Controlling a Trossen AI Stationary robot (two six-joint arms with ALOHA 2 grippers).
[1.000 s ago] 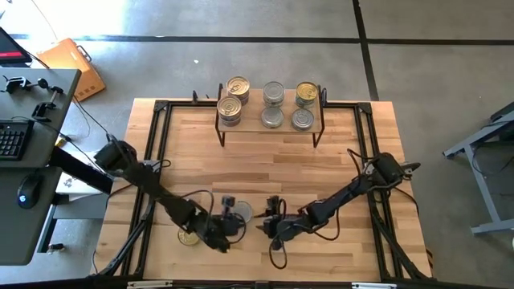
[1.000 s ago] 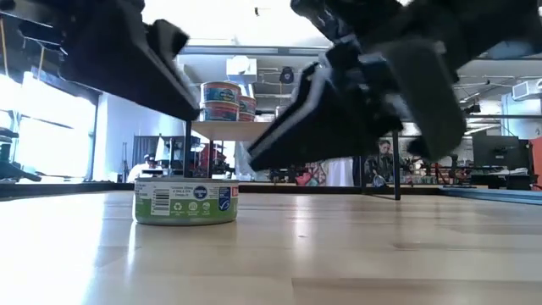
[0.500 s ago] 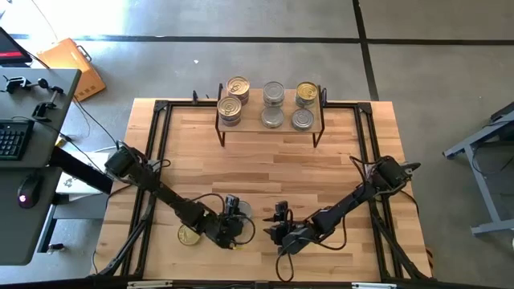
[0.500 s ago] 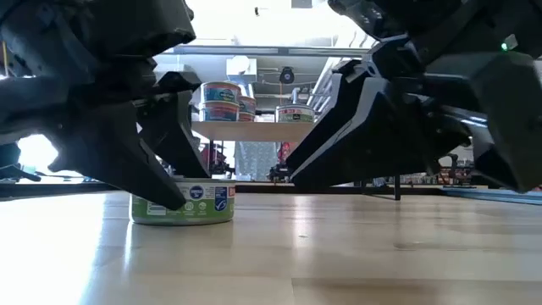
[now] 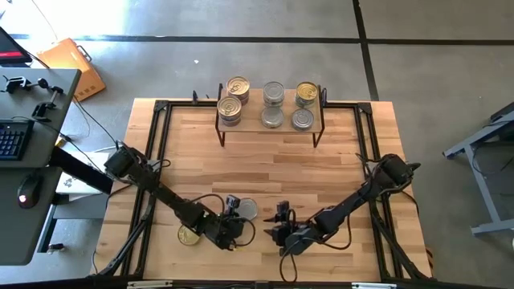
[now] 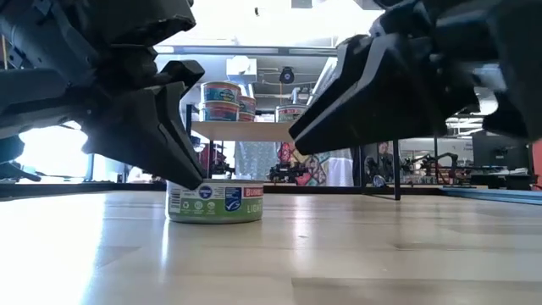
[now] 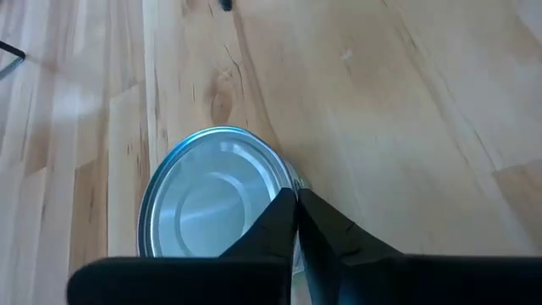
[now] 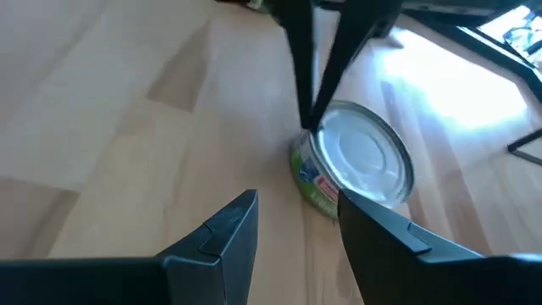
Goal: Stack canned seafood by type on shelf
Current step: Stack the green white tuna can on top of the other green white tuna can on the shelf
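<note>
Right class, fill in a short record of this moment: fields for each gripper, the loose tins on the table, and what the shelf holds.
left gripper: shut, empty, fingertips against the side of the silver-lidded tin
right gripper: open, low over the table, facing that same tin, not touching it
second loose tin: gold-lidded tin beside the left arm, near the table's front edge
shelf: tins on top, some stacked two high; gold lids at both ends, silver lids in the middle

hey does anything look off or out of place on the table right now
Yes. The left tool is shut with nothing between its fingers, tips against the side of the silver-lid tin rather than around it. A gold-lid tin lies by the left arm, off the shelf.
</note>
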